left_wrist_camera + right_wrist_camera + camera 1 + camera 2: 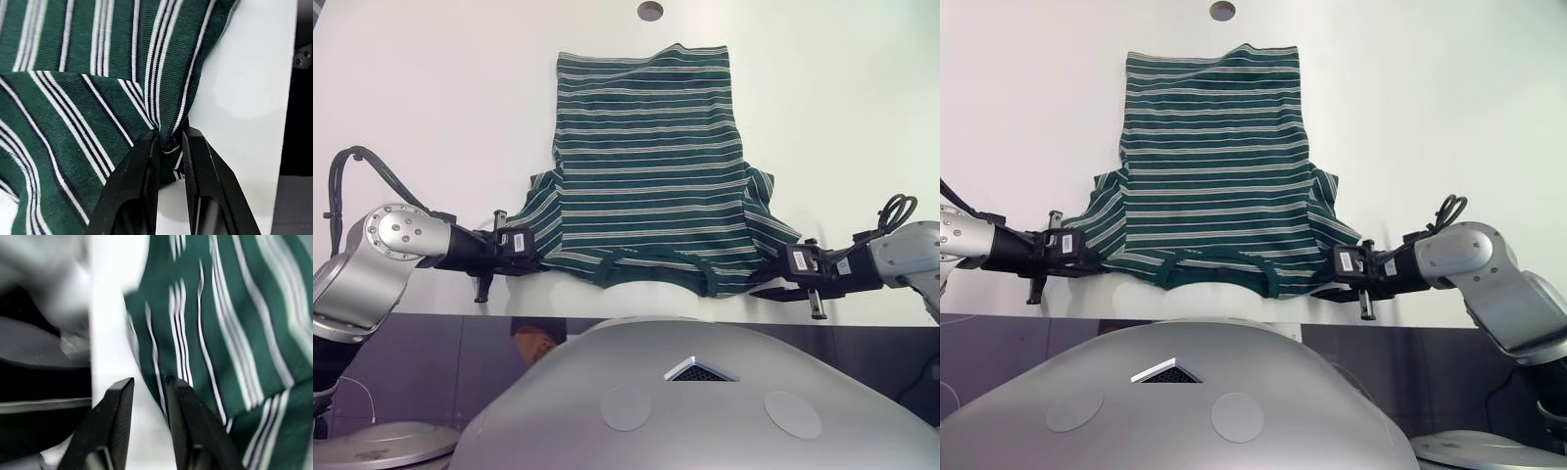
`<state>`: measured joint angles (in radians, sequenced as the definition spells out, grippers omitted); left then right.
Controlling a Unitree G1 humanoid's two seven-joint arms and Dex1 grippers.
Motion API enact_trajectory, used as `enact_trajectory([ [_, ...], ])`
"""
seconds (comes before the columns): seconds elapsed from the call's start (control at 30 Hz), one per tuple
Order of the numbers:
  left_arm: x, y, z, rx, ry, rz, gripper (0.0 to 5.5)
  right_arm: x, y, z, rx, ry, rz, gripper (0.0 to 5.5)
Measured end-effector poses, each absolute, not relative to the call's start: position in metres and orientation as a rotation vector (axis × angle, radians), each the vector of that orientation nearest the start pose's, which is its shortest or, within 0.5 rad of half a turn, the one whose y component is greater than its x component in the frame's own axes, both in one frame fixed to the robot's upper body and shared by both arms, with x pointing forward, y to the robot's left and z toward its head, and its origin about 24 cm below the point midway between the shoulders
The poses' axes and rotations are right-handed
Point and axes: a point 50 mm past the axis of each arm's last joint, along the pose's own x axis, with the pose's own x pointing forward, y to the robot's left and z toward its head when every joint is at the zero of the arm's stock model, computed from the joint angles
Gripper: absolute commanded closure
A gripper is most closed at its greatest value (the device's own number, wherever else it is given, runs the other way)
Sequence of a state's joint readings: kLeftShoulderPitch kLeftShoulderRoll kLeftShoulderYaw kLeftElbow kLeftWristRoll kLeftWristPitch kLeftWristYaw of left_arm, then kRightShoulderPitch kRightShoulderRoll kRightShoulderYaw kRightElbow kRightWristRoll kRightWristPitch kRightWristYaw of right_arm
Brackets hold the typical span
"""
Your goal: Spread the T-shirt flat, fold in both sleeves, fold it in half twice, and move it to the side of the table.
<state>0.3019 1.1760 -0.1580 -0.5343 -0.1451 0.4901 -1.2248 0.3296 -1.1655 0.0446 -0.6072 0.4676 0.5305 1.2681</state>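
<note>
Left gripper (169,138): jaws clenched on the T-shirt (651,166) shoulder. Right gripper (149,382) at the other, can't tell its grip. Probably stretching it flat on the surface (431,98).

T-shirt (646,166): dark green, thin white and dark stripes running across body. Lies spread on white table (431,98), centred, mostly flat, mild wrinkles. Collar (651,266) toward robot, close to near table edge; neck opening shows as shallow arc with green ribbed band. Hem (641,54) at far end, slightly wavy, far right corner a little raised. Both sleeves short, bunched, poking out at sides: left sleeve (540,211), right sleeve (759,191). Near left shoulder fold pinched in left tool (171,139).
</note>
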Motion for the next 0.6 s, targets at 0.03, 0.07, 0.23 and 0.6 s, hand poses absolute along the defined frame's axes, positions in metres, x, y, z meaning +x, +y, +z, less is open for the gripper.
enact_trajectory([
  [0.03, 0.145, 0.234, 0.081, 0.643, 1.007, -1.378, 4.74, 0.149, -0.215, 0.115, -0.296, 0.783, 1.483, 4.3],
  [0.07, 0.151, 0.236, 0.09, 0.659, 1.0, -1.368, 4.56, 0.16, -0.216, 0.129, -0.275, 0.716, 1.46, 4.25],
  [0.23, 0.171, 0.244, 0.107, 0.623, 0.971, -1.319, 4.24, 0.197, -0.217, 0.168, -0.142, 0.473, 1.371, 4.25],
  [0.6, 0.301, 0.18, 0.047, 0.293, 0.681, -1.024, 5.45, 0.3, -0.165, 0.049, -0.345, 0.491, 0.877, 5.5],
])
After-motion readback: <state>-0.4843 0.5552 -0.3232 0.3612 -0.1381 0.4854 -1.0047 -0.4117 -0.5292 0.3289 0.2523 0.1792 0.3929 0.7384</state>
